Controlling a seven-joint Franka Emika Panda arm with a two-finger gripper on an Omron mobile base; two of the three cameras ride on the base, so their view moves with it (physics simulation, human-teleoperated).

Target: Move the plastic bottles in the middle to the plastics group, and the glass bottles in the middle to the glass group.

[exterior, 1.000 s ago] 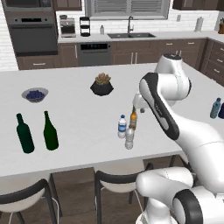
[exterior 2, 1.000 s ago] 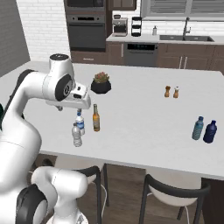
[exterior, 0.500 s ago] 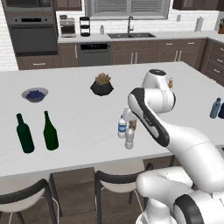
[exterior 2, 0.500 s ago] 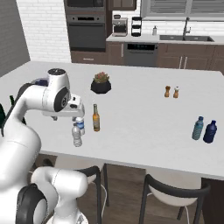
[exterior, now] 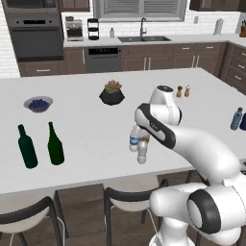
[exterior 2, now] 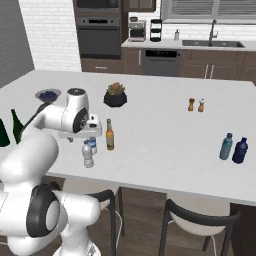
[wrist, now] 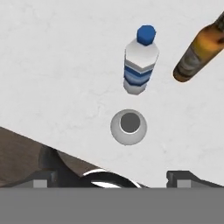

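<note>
Two small plastic bottles stand mid-counter near the front edge: a plain greyish one [wrist: 128, 127] [exterior 2: 88, 154] [exterior: 142, 153] and a blue-labelled one [wrist: 140, 61] [exterior 2: 93, 145] [exterior: 134, 142]. The amber glass bottle [exterior 2: 109, 135] [wrist: 199, 50] stands just to their right. My gripper [wrist: 113, 180] [exterior 2: 93, 131] [exterior: 136, 132] hangs open directly above the greyish bottle, looking down on its cap, with nothing held. The plastics group, a light blue bottle [exterior 2: 227, 146] [exterior: 236, 118] and a darker one [exterior 2: 240, 150], is at the far right. The glass group, two tall green bottles [exterior: 27, 146] [exterior: 55, 144], is at the left.
A potted plant [exterior: 112, 92] sits at the counter's middle back, a bowl of dark berries [exterior: 38, 104] at back left, and salt and pepper shakers [exterior 2: 196, 105] at back right. Stools [exterior 2: 200, 222] stand under the near counter edge [wrist: 26, 133].
The arm has swung down and toward the near edge, bringing the hand low over the two plastic bottles. The bottles have not moved.
</note>
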